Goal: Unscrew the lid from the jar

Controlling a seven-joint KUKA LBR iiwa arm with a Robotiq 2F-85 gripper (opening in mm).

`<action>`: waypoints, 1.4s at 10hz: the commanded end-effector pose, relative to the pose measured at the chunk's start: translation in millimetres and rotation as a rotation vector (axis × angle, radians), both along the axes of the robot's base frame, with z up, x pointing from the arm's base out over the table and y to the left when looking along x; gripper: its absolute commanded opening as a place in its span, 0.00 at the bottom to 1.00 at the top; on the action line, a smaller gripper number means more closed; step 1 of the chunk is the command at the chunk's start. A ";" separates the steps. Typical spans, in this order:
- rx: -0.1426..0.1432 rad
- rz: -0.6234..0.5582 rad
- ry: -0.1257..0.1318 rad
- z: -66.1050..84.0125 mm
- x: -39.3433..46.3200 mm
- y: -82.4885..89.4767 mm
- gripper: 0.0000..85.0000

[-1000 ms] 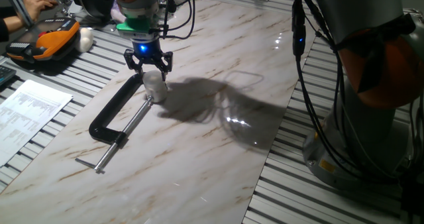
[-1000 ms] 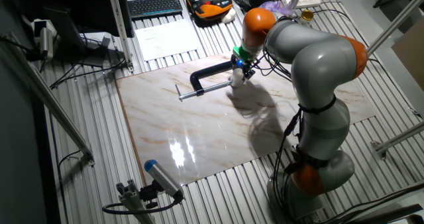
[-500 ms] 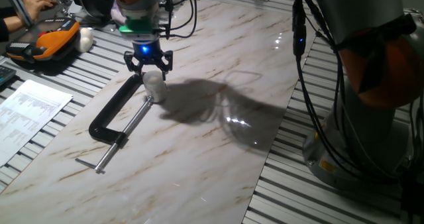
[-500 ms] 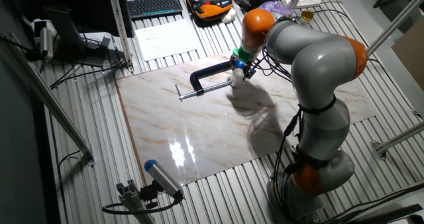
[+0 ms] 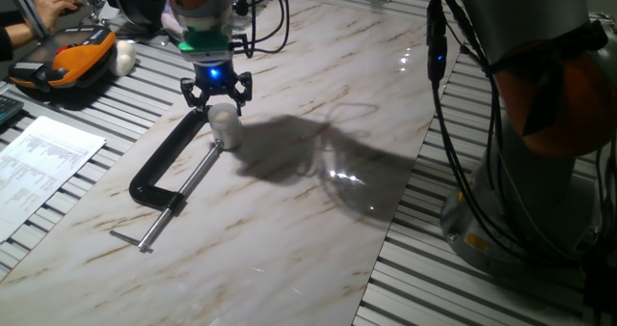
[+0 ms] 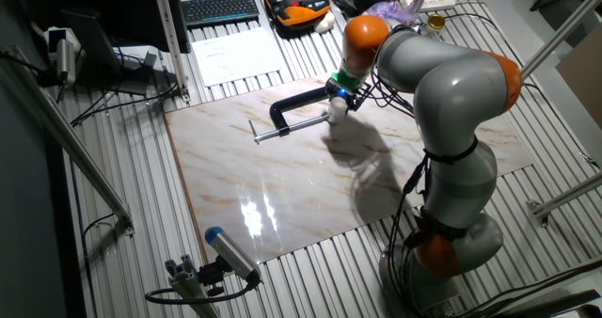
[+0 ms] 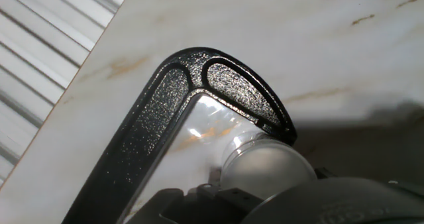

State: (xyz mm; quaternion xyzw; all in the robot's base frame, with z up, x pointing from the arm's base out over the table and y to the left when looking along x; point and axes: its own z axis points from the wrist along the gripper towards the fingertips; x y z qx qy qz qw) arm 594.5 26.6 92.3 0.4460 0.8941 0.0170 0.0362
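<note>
Gripper (image 5: 216,98) poised over the lid (image 5: 224,115) of the jar (image 5: 228,133), beside the C-clamp (image 5: 164,167).

One fixed view: fingers straddle the lid; actual grip cannot be told.
Other fixed view: jar (image 6: 336,114) on the worktop (image 6: 282,186).
Hand view: clamp (image 7: 172,118) apparently pins the jar (image 7: 268,174) against twisting.

No legible text. Printed sheet (image 5: 43,157) left of the desk (image 5: 318,220): rows of print, too small to read.
</note>
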 end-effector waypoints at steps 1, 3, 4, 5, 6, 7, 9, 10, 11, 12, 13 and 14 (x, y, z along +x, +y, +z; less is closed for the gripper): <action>0.001 0.007 -0.002 0.2 0.3 0.2 0.00; 0.004 0.043 -0.005 0.1 0.5 0.3 0.00; 0.005 0.066 -0.008 -0.4 0.5 0.5 0.00; 0.001 0.098 -0.012 -0.4 0.5 0.5 0.00; -0.008 0.136 -0.017 -0.3 0.4 0.5 0.00; -0.019 0.171 -0.021 -0.3 0.5 0.4 0.00; -0.034 0.217 -0.027 0.0 0.7 0.4 0.00; -0.037 0.235 -0.029 0.3 1.0 0.4 0.00; -0.033 0.251 -0.030 0.5 1.3 0.6 0.00; -0.015 0.262 -0.030 0.8 1.9 1.1 0.00; -0.009 0.272 -0.030 2.4 2.9 1.5 0.00; -0.018 0.281 -0.030 3.0 3.0 1.4 0.00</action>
